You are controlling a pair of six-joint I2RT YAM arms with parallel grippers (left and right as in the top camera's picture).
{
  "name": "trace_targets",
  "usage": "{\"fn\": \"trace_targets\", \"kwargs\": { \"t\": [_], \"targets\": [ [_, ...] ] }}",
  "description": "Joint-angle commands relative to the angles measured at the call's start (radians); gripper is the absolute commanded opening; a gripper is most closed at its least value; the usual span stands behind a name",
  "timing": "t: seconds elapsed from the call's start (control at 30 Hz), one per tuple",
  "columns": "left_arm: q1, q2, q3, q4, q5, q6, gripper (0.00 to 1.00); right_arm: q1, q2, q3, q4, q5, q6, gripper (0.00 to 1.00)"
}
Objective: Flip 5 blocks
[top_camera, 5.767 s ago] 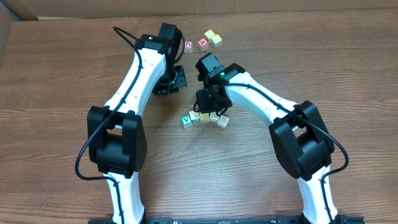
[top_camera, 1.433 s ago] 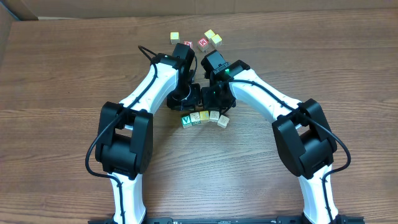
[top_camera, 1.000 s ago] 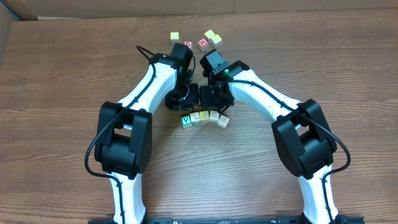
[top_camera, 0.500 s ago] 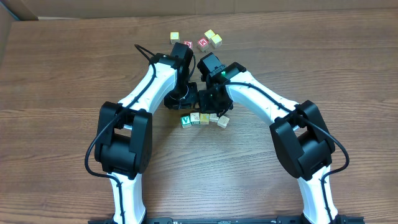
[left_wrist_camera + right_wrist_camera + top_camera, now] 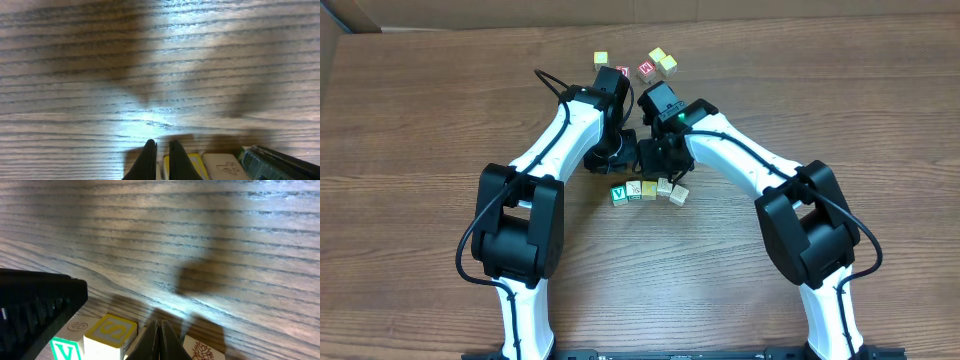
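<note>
The wood-grain table (image 5: 410, 150) carries a green V block (image 5: 619, 195) with pale blocks (image 5: 664, 187) in a row touching its right side, and, well beyond it, a lone yellow block (image 5: 601, 60) and clustered red and yellow blocks (image 5: 646, 69).

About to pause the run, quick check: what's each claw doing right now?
Left claw: closed down to a thin gap, nothing visibly held.
Right claw: closed, tips together, holding nothing.
</note>
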Motion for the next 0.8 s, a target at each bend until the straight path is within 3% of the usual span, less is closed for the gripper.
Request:
{"fn": "trace_targets", "kwargs": {
  "t": [0.0,0.77],
  "targets": [
    [-0.029,0.009,-0.006,0.000,0.035,-0.005,0.04,-0.023,-0.046,0.027,0.014,-0.036,0.005,0.04],
    [-0.040,0.009,-0.006,-0.071,0.058,0.029,0.04,-0.071,-0.046,0.027,-0.128,-0.037,0.002,0.04]
  ]
}}
